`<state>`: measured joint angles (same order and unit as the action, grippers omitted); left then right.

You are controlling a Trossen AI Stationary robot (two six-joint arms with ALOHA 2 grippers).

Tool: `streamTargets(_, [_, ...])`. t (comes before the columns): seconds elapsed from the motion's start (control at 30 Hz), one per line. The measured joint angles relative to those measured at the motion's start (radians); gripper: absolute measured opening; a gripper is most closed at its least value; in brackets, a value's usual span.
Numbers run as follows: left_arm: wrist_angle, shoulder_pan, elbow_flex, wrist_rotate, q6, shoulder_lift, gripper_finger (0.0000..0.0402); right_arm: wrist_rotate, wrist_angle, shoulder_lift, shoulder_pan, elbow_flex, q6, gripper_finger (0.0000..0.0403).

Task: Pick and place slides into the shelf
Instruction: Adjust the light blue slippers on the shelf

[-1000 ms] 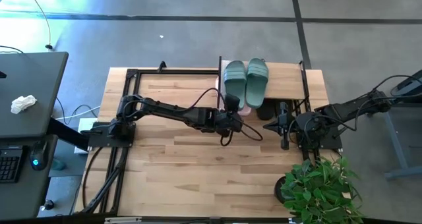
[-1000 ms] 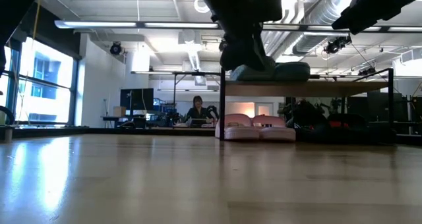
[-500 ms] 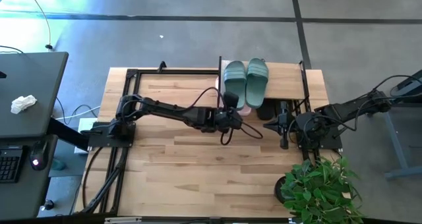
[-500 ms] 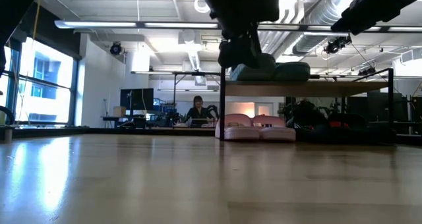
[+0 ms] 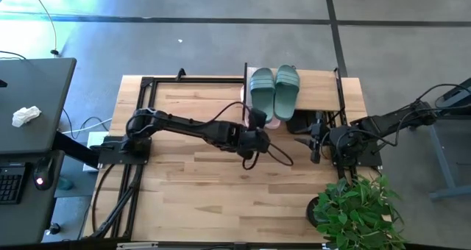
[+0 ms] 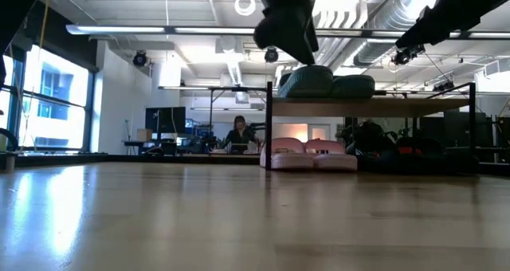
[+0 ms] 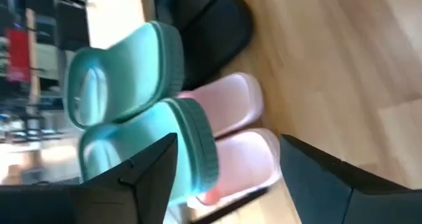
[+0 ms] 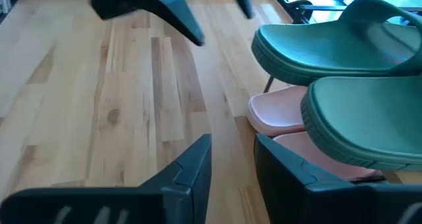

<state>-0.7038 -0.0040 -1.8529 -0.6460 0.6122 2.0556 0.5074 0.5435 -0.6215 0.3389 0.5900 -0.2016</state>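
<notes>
Two teal-green slides (image 5: pixel 262 90) (image 5: pixel 287 89) lie soles down, side by side, on the shelf's wooden top board (image 5: pixel 316 88) at the table's far right. In the low view they are the slides (image 6: pixel 307 81) (image 6: pixel 353 85) on the board (image 6: pixel 382 108). Two pale pink slides (image 6: pixel 311 156) sit on the table under the board, with black slides (image 7: pixel 211 26) beside them. My left gripper (image 7: pixel 229 140) hovers open above and just near of the left teal slide. My right gripper (image 8: pixel 232 142) waits open by a narrow gap at the shelf's near right.
A bare black metal frame (image 5: pixel 147 84) stands at the table's far left. A potted plant (image 5: pixel 353 209) sits at the near right corner. A dark desk (image 5: pixel 29 110) stands left of the table. A person (image 6: pixel 239 132) sits far behind the table.
My left gripper has risen from the near end of the left teal slide and drawn back a little toward the table's near edge. Both teal slides stay on the shelf's top board.
</notes>
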Motion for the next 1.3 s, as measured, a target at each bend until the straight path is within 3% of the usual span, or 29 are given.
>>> streamTargets(0.2, [-0.062, -0.002, -0.008, 0.015, -0.061, 0.0, 0.0197, 0.049, 0.017, 0.0, 0.0, 0.0, 0.005, 0.0105])
streamTargets(0.47, [-0.011, 0.004, 0.034, -0.001, -0.071, 0.001, 0.0089, 0.065, 0.036, 0.0, 0.0, 0.0, 0.01, 0.0105])
streamTargets(0.67, [0.019, 0.039, 0.037, 0.048, -0.069, 0.016, 0.001, 0.065, 0.034, 0.0, 0.0, 0.0, 0.0, 0.0105])
streamTargets(0.97, [0.023, 0.076, 0.035, 0.061, -0.076, 0.015, 0.0028, 0.061, 0.036, 0.0, 0.0, 0.0, -0.001, 0.0105])
streamTargets(1.3, [0.051, 0.091, 0.035, 0.082, -0.063, 0.015, 0.0002, 0.061, 0.036, 0.0, 0.0, 0.0, -0.004, 0.0105])
